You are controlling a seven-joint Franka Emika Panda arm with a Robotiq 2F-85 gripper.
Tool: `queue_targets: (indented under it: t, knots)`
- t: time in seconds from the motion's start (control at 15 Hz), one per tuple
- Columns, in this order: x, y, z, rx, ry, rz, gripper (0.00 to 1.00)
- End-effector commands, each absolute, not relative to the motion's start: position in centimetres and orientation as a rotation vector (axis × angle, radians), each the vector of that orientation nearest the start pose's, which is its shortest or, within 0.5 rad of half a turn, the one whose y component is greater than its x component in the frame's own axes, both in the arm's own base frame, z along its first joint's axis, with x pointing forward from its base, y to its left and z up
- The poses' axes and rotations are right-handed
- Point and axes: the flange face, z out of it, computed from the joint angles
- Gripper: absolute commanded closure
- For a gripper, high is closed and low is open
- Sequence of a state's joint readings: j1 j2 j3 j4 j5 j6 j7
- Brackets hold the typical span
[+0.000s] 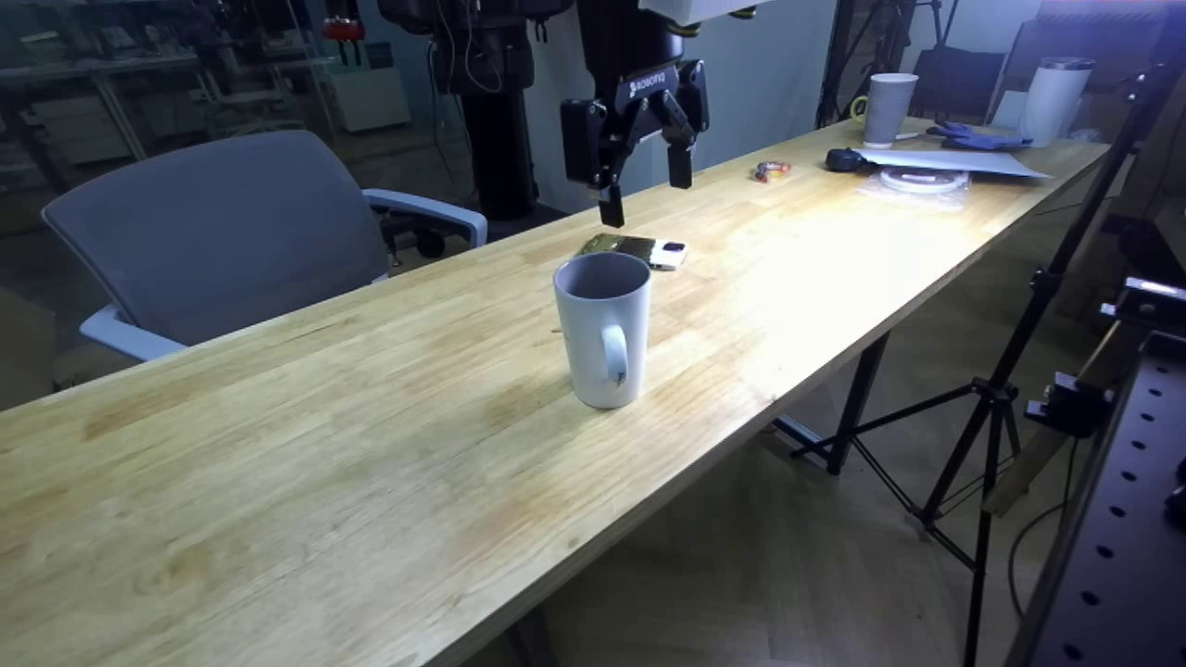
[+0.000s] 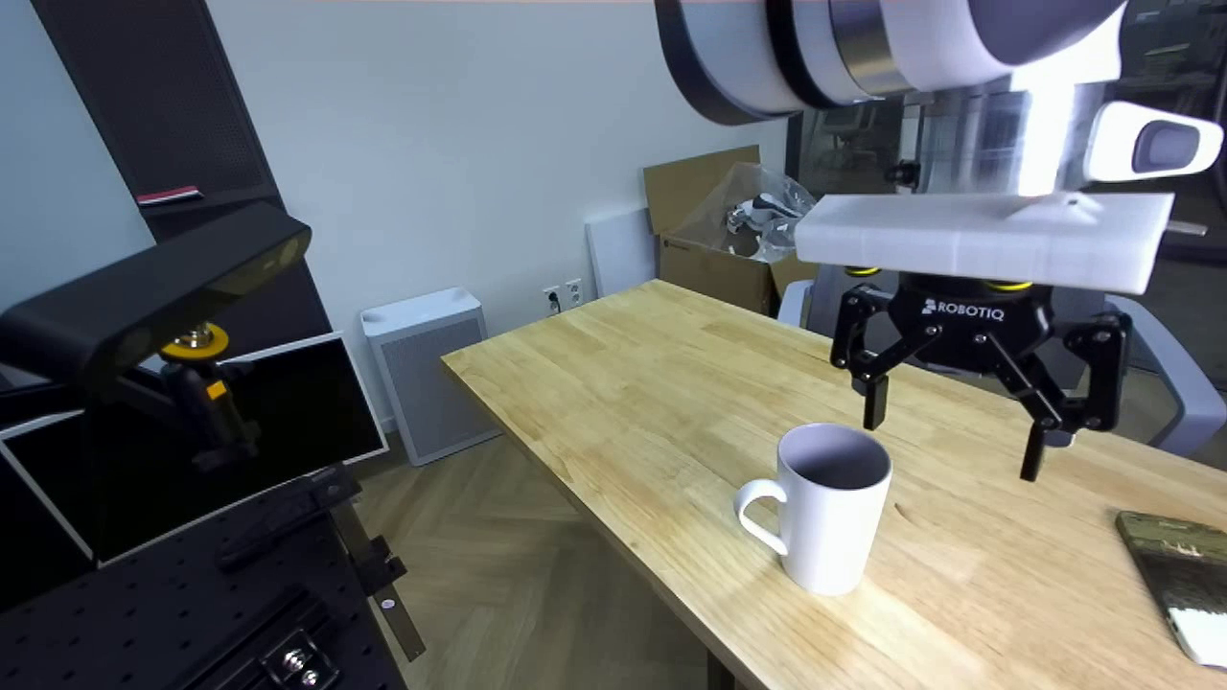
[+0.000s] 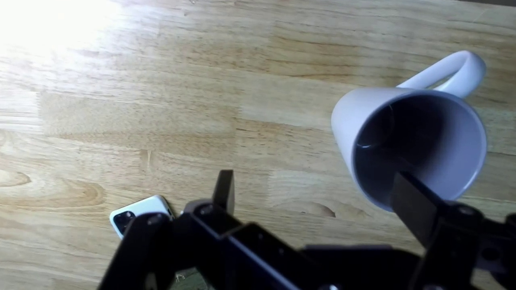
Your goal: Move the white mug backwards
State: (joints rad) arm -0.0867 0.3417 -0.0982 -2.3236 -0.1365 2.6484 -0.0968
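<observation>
White mug (image 2: 830, 522) upright on bench (image 1: 324, 463), inside shadowed. Phone (image 2: 1181, 575) near mug, yellow-handled cup (image 1: 891, 109) well apart. Away from mug, cardboard box (image 2: 714, 270) holds clear plastic bag (image 2: 736, 203). Jaws spread apart over bench, near mug.

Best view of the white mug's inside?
Wrist view: it looks deepest into the white mug, far down the shadowed inner wall, though a gripper finger hides a bit of the rim. Both exterior views catch the mug more from the side, showing only the upper inner wall.
</observation>
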Motion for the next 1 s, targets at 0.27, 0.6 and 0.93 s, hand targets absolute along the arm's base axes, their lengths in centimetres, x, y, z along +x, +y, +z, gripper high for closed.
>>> queue_targets:
  t: [0.27, 0.6, 0.93]
  knots:
    - [52.2, -8.5, 16.4, -3.250, 0.004, 0.054, 0.00]
    - [52.6, -7.9, 15.3, -3.256, 0.031, 0.041, 0.00]
    - [52.7, -7.4, 15.1, -3.249, 0.055, 0.013, 0.00]
